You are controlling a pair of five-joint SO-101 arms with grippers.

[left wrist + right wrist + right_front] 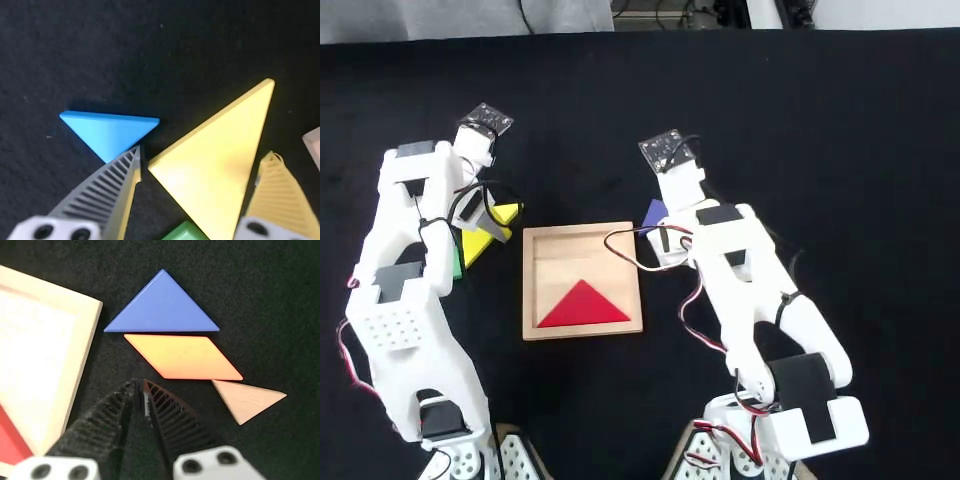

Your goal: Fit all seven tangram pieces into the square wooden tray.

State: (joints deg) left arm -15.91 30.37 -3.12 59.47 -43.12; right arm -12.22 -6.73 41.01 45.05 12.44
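The square wooden tray [532,282] lies mid-table with a red triangle [582,305] in its near part. My left gripper [204,152] is open, one finger on each side of a large yellow triangle [217,160]. A light blue triangle [107,132] lies just beyond one fingertip, and a green piece [185,232] peeks out below. My right gripper [141,386] is shut with nothing in it, beside the tray's [80,365] right rim. Ahead of it lie a blue triangle [162,307], an orange parallelogram [182,357] and a small tan triangle [247,400].
Black cloth covers the table. The left arm [410,270] stands left of the tray and the right arm [760,300] to its right. The far half of the table is open.
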